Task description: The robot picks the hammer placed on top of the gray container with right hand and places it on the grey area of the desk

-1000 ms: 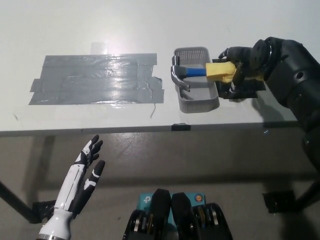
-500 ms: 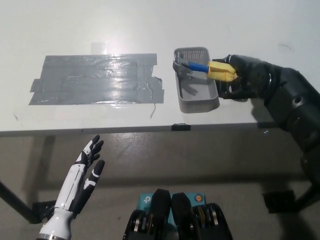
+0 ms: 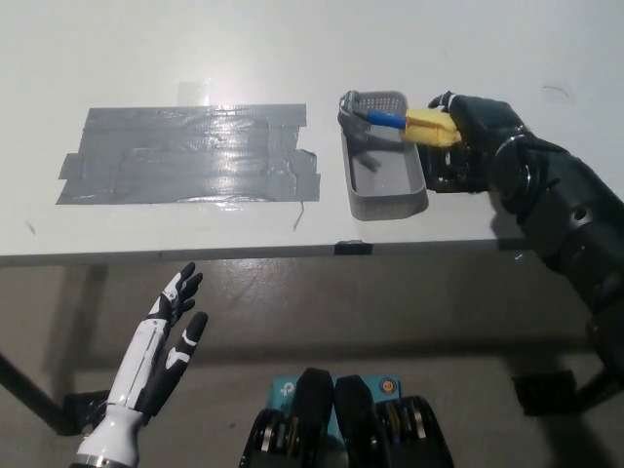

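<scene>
We see the white desk (image 3: 487, 58) bearing the grey taped area (image 3: 185, 156) and gray container (image 3: 385, 166). Our right hand (image 3: 463, 136) clasps the hammer (image 3: 395, 122) over the container; our left hand (image 3: 161, 336) hangs spread below.

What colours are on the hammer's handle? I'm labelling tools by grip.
Yellow at the grip end, blue toward the head, on the hammer; clearest in the head view.
</scene>
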You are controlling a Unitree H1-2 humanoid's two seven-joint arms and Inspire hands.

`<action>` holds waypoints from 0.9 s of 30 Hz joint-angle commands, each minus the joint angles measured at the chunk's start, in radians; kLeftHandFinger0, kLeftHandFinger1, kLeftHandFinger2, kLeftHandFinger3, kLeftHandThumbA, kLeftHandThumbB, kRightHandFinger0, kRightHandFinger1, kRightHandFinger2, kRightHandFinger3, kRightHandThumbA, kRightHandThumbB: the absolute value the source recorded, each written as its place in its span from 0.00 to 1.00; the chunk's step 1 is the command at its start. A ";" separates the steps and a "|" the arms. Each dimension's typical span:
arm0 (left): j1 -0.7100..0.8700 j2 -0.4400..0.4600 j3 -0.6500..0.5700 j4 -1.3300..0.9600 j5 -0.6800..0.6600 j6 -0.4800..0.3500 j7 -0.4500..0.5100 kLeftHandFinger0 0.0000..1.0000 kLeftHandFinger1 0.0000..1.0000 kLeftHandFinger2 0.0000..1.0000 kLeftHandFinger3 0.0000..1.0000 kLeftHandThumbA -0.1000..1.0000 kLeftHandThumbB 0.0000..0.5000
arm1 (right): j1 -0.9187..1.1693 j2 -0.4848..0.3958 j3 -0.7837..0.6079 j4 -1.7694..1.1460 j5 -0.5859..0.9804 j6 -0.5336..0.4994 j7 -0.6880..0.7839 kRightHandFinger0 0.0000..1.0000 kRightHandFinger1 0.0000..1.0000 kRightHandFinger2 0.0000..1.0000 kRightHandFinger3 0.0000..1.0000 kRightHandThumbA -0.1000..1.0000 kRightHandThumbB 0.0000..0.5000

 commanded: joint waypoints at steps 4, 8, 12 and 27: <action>-0.024 0.026 -0.009 -0.035 0.011 -0.004 -0.025 1.00 1.00 1.00 1.00 0.93 0.22 | -0.141 -0.014 -0.118 -0.103 0.048 -0.115 -0.180 0.00 0.32 0.69 0.70 0.00 0.22; -0.027 0.027 -0.007 -0.032 0.007 -0.010 -0.026 1.00 1.00 1.00 1.00 0.92 0.23 | -0.178 -0.008 -0.162 -0.125 0.058 -0.105 -0.160 0.00 0.30 0.67 0.65 0.00 0.26; -0.023 0.031 -0.006 -0.037 0.009 -0.006 -0.029 1.00 1.00 1.00 1.00 0.92 0.20 | -0.195 0.001 -0.179 -0.142 0.049 -0.108 -0.148 0.00 0.37 0.74 0.80 0.00 0.27; -0.008 0.027 -0.022 -0.048 0.021 -0.012 -0.025 1.00 1.00 1.00 1.00 0.92 0.20 | -0.234 0.184 -0.117 -0.069 -0.004 -0.114 -0.203 0.00 0.35 0.72 0.78 0.00 0.27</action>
